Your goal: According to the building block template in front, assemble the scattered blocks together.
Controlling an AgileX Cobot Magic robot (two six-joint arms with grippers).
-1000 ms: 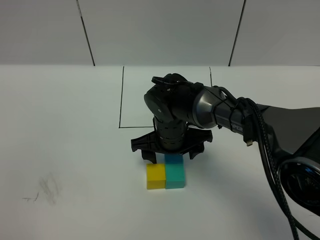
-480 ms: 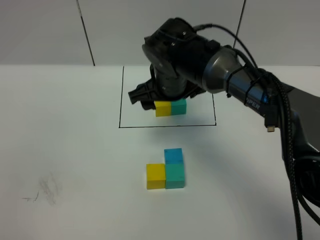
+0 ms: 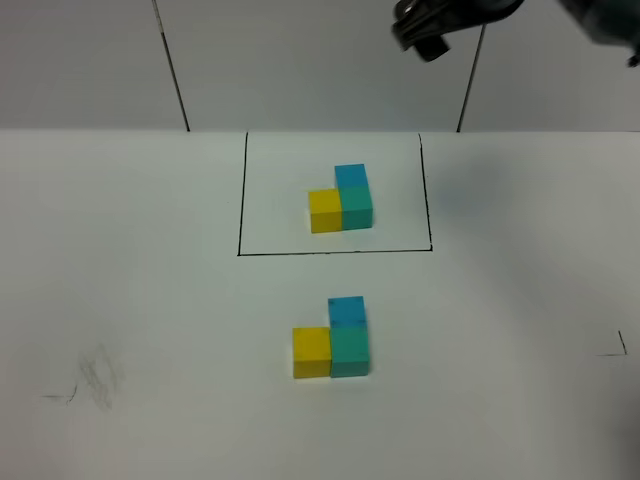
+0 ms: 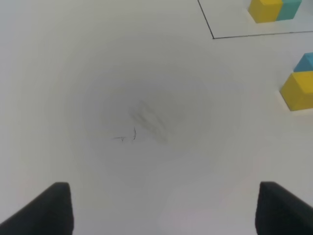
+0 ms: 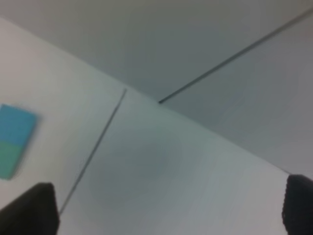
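Note:
The building block template point(image 3: 340, 200) sits inside the black drawn rectangle point(image 3: 240, 200): yellow and teal cubes joined, with a blue one behind the teal. Nearer the front, the scattered blocks stand joined in the same shape: yellow cube point(image 3: 311, 352), teal cube point(image 3: 350, 352), blue cube point(image 3: 346, 310) behind the teal. My right gripper point(image 3: 432, 28) hangs high at the top edge, far from both clusters; its wrist view shows the right gripper point(image 5: 166, 205) open and empty. The left gripper point(image 4: 161, 208) is open over bare table, with the yellow cube point(image 4: 299, 90) off to one side.
The white table point(image 3: 130, 300) carries faint pencil smudges point(image 3: 95, 375) at the front left and a small mark point(image 3: 612, 348) at the right. A pale wall with dark seams point(image 3: 170, 65) stands behind.
My right gripper has risen from just above the assembled blocks, passed over the template, and gone up to the top edge. The three cubes have stayed put.

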